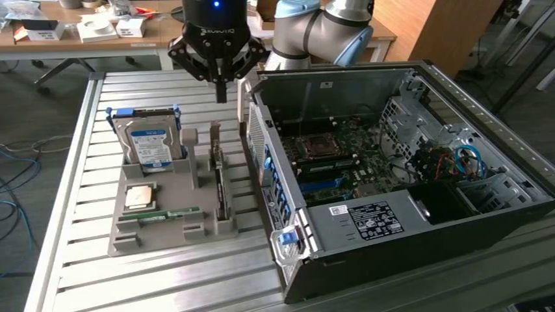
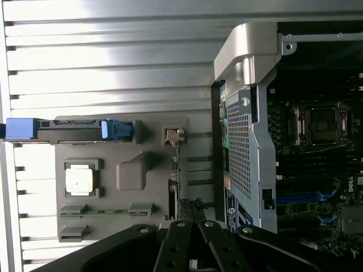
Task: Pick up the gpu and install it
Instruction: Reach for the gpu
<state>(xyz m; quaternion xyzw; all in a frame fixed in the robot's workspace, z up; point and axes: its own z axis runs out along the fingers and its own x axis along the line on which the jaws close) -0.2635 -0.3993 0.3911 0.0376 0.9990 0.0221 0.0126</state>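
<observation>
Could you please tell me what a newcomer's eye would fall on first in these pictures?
The open computer case on the exterior view's right, its motherboard bared, draws the eye first. Beside it, on the slatted table, a grey holder carries a hard drive with a blue label, standing upright, and the gpu, standing edge-on. The black gripper hangs shut and empty above the holder, nearest to the gpu.
</observation>
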